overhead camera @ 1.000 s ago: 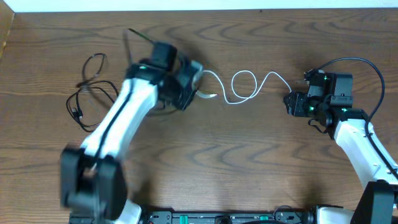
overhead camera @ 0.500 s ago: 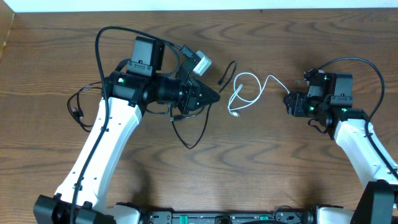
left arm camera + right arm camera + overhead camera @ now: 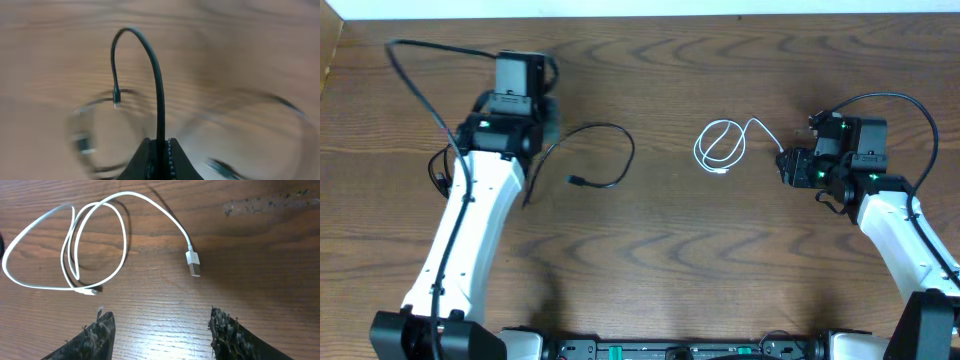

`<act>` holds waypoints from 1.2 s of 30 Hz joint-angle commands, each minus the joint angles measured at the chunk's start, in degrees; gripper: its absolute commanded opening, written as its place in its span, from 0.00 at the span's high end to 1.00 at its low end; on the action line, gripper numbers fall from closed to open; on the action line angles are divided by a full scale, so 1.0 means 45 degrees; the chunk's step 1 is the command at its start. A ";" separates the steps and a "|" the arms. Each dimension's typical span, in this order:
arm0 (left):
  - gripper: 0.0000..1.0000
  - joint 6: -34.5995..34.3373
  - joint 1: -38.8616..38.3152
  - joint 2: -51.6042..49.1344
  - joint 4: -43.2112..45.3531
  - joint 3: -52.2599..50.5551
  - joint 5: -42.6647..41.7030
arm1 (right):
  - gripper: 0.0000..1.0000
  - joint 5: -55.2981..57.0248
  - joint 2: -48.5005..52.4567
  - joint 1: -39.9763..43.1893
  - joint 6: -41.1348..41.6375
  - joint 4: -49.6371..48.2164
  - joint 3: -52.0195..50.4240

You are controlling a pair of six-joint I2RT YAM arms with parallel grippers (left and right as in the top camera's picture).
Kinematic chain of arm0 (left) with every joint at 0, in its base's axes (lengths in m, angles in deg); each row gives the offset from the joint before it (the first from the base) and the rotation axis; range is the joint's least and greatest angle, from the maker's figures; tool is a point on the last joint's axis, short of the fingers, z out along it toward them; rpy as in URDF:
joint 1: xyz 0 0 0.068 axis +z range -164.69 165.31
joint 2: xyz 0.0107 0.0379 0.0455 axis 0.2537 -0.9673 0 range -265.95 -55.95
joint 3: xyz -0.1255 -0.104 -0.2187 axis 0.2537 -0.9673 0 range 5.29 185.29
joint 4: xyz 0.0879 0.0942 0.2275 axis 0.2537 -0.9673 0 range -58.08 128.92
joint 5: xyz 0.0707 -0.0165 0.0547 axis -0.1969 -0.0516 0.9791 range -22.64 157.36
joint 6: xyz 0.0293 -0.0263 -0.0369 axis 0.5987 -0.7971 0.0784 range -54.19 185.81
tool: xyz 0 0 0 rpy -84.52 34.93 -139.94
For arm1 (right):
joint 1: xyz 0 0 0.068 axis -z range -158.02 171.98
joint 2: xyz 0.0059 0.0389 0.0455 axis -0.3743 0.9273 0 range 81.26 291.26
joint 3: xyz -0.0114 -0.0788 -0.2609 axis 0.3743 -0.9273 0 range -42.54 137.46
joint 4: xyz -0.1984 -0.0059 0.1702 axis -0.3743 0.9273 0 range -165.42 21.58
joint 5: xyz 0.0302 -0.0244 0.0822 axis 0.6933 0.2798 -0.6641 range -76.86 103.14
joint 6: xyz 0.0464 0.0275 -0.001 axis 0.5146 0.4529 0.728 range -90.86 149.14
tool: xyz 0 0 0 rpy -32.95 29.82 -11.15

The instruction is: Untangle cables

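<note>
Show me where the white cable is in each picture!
Overhead: the white cable lies coiled right of centre, just left of the right claw.
Left wrist: not in it. Only the black cable shows, pinched in the left claw.
Right wrist: looped at upper left, plug end near the middle.
Shared landmark: the open right claw, beside the cable's plug end.

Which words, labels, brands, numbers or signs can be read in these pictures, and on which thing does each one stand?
None can be read.
The white cable, the black cable and the wooden table show no print; the left wrist view is too blurred to tell more.
</note>
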 commanded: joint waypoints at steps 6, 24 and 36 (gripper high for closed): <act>0.93 -0.0578 0.2127 -0.0058 0.1384 -0.0019 0.3521 | 0.43 0.0024 -0.0053 -0.0019 0.0053 0.0019 0.0034; 0.93 -0.1579 0.5061 -0.0058 0.5270 -0.0019 0.5654 | 0.43 0.0160 -0.0053 -0.0019 0.0053 0.0019 0.0034; 0.14 -0.1802 0.4731 -0.0418 0.1836 -0.0024 -0.8456 | 0.43 0.0160 -0.0053 -0.0019 0.0053 0.0015 0.0034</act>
